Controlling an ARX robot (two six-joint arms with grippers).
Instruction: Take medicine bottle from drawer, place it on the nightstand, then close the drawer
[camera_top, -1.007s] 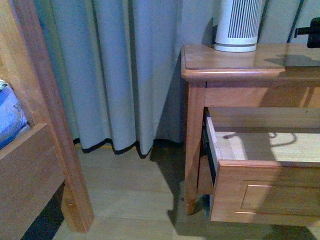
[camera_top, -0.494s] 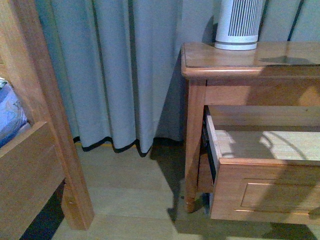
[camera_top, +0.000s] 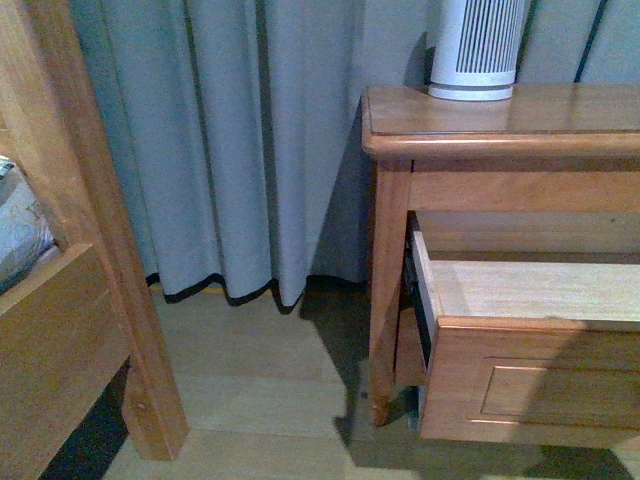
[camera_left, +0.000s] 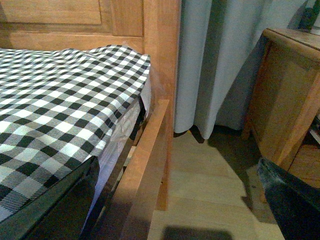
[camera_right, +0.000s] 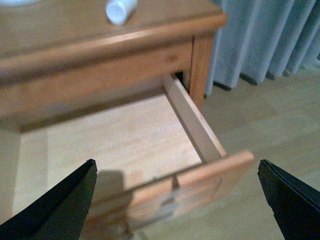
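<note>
The medicine bottle, small and white, rests on the nightstand top, apparently on its side, close to the front edge. Below it the drawer is pulled out, its pale wooden inside bare. My right gripper hangs open above the drawer's front panel, holding nothing. In the front view the nightstand stands at the right with the drawer open; no gripper or bottle shows there. My left gripper is open over the floor between the bed and the nightstand.
A tall wooden bed frame stands at the left, with a black-and-white checked cover on the bed. Grey curtains hang behind. A white ribbed device stands on the nightstand's back. Wooden floor lies between bed and nightstand.
The dark gripper part at the front view's right edge has left that view. Its shadows have gone from the nightstand top and the drawer's inside.
</note>
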